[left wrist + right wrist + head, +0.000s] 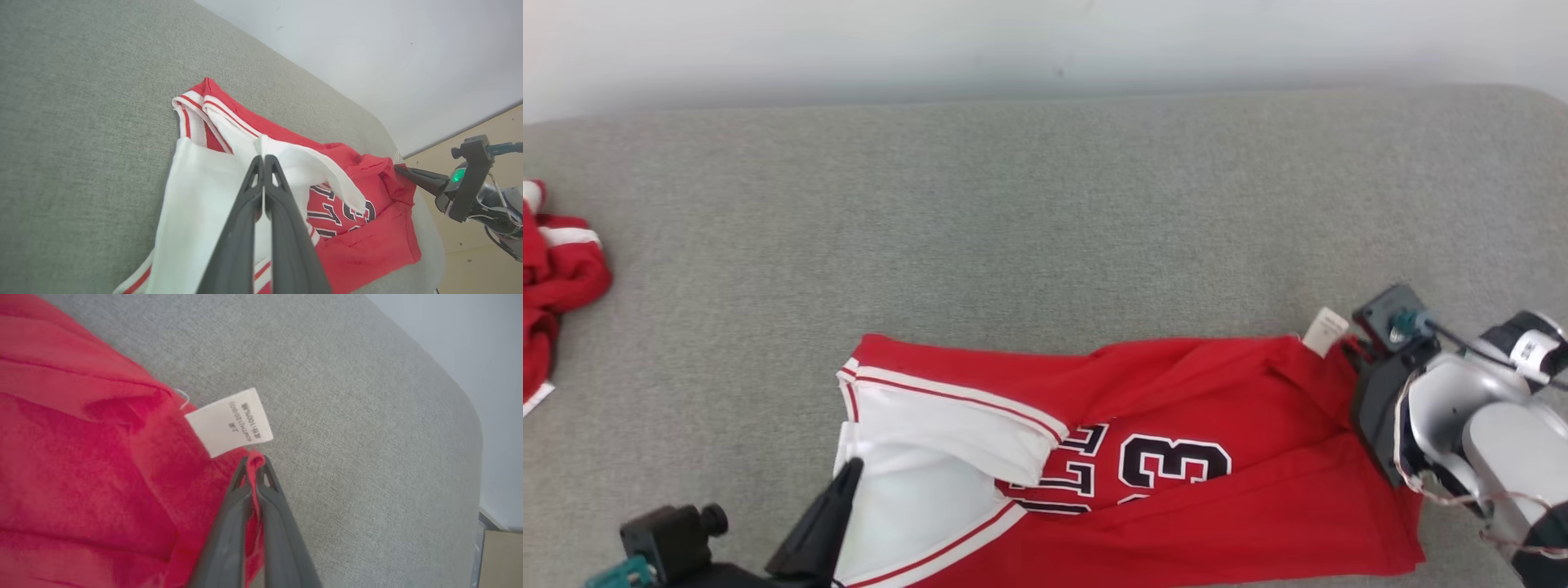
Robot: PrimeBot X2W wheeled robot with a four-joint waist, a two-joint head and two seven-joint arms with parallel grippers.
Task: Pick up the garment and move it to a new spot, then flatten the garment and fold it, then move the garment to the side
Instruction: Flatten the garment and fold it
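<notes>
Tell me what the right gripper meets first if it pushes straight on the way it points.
Shut on a pinch of the red garment, the right gripper points at the white care label just past its tips: probably that first, then the grey cushion beyond. Depth is unclear.

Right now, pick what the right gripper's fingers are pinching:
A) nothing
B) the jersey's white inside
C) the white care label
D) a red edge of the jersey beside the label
D: in the right wrist view the right gripper is shut on a red fold of the jersey, and the white label lies free just past its tips.
</notes>
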